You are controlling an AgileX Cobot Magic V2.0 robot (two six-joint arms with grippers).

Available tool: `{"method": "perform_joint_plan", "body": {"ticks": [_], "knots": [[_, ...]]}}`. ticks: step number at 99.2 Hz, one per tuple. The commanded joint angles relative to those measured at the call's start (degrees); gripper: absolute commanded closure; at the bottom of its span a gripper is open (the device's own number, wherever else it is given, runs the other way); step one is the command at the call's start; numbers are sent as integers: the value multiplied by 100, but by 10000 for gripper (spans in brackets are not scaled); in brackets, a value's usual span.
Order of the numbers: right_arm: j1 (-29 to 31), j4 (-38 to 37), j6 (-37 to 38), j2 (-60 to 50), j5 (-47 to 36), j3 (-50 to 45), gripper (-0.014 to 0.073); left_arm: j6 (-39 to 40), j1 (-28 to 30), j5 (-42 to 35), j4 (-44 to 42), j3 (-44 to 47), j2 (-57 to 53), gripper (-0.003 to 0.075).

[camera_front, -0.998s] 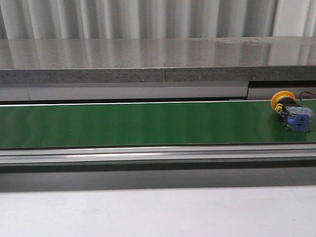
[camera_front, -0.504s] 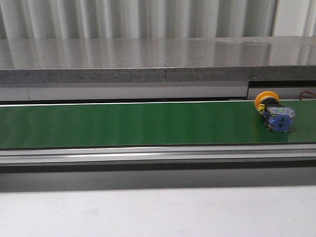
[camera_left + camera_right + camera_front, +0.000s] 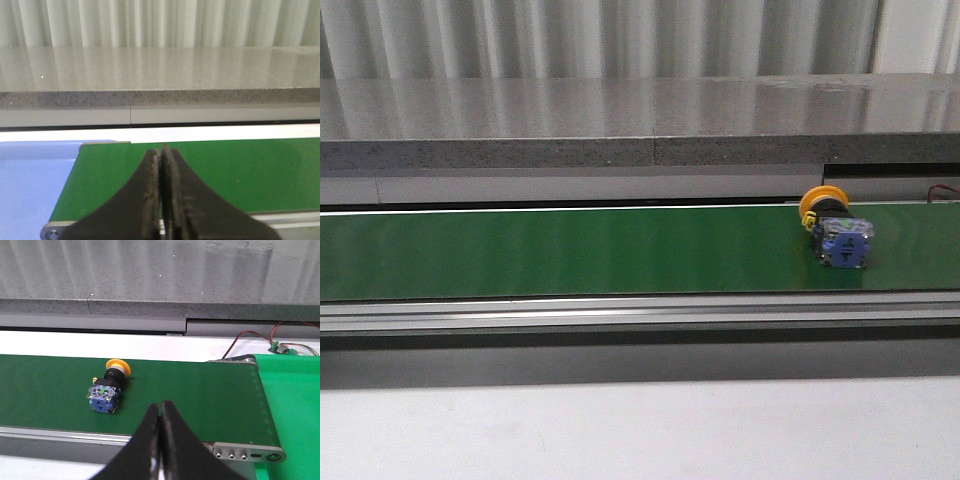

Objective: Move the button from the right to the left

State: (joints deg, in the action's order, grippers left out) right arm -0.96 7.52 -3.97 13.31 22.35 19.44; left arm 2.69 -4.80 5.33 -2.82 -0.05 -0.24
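The button (image 3: 835,228), with a yellow-orange cap and a blue-and-black body, lies on its side on the green belt (image 3: 570,250), towards the right end. It also shows in the right wrist view (image 3: 109,386), with a tiny green mark on its body. My right gripper (image 3: 160,410) is shut and empty, over the belt's near edge, apart from the button. My left gripper (image 3: 161,155) is shut and empty above the belt's left end (image 3: 240,170). Neither gripper shows in the front view.
A grey stone ledge (image 3: 640,125) runs behind the belt. A metal rail (image 3: 640,312) borders its near edge. A blue surface (image 3: 35,185) lies past the belt's left end. Red and black wires (image 3: 250,337) and a small circuit board (image 3: 282,348) sit by the right end roller.
The button has travelled left along the belt, from near the right edge of the front view to a spot further in. No gripper touches it.
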Motion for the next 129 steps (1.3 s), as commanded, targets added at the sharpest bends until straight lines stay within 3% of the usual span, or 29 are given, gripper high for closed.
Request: {"method": "perform_joint_plan", "body": {"ticks": [1,30,60,67,83,90,115,129], "knots": [[8,48,-57,36,-504,141,662,59,-4,-533,45,51,-203,740],[8,48,-57,36,-504,141,662,59,-4,419,35,-948,142,740],[8,48,-57,36,-504,141,662,59,-17,1793,57,-2114,1401,733],[8,48,-57,36,-504,141,662,59,-17,1817,57,-2257,1701,657],[8,48,-57,36,-504,141,662,59,-17,1650,57,-2412,2162,244],[8,48,-57,36,-504,141,662,59,-17,1442,3,-2412,2234,149],[8,48,-57,36,-504,141,662,59,-17,1018,321,-2423,2312,156],[8,48,-57,36,-504,141,662,59,-17,1442,350,-2719,2661,155]]}}
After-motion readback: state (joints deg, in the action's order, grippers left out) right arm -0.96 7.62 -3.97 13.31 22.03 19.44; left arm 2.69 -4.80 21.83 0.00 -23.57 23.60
